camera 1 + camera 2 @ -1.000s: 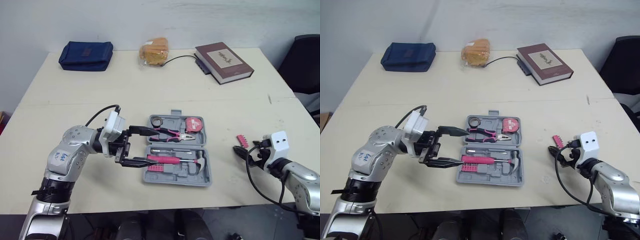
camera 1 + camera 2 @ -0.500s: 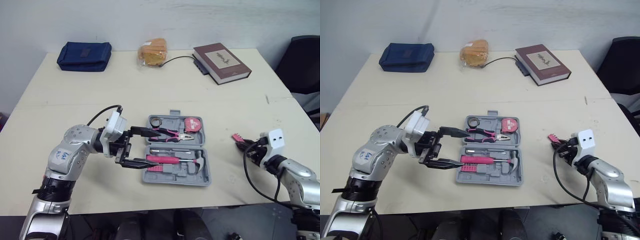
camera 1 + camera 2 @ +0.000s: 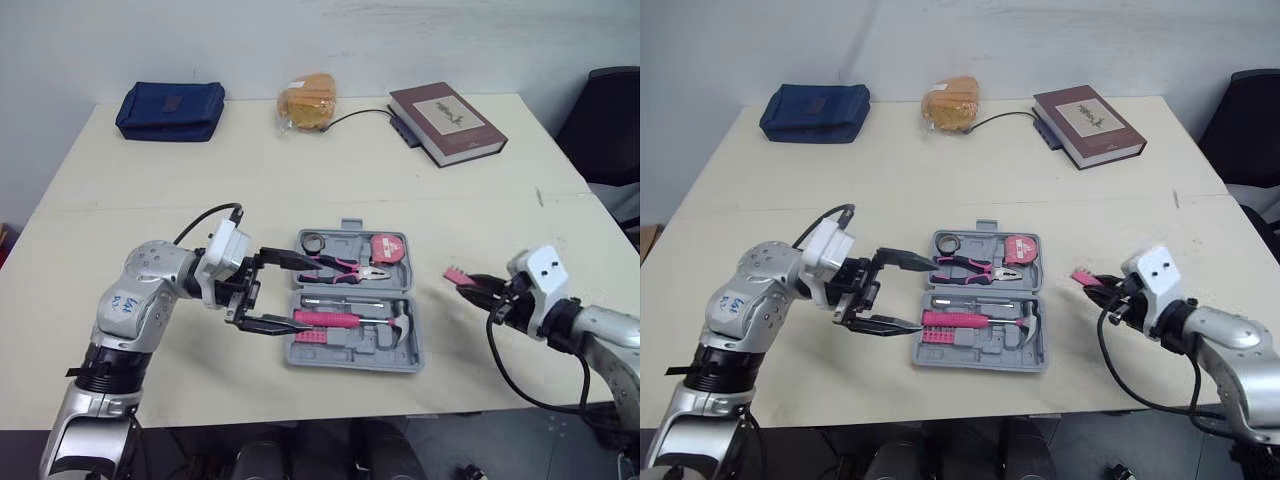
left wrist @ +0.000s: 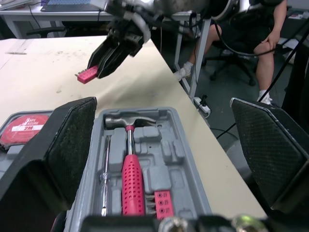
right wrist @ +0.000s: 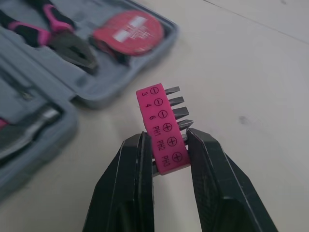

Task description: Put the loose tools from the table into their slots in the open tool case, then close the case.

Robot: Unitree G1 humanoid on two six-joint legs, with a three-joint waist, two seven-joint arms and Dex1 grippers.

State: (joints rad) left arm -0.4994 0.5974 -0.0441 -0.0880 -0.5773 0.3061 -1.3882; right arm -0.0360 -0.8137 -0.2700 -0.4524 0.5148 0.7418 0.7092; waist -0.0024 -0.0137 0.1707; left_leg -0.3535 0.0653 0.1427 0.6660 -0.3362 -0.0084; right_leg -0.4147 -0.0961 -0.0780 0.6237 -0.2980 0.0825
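The pink bit strip [image 5: 161,126] is small, light and stiff, but its plastic looks smooth and it could twist when pinched at one end. We judge a hold across its narrow sides, nearer the middle, would be steadier for pressing it into a slot. Our right gripper [image 5: 165,141] is clamped on the strip's end, and most of the strip sticks out past the fingertips. It is over the table [image 3: 300,170], between the tool case [image 3: 355,362] and the table's right edge, apparently lifted clear. Our left gripper [image 3: 290,293] is spread wide and empty at the case's left edge, with one finger over the hammer [image 3: 345,320] handle. Whether it touches we cannot tell.
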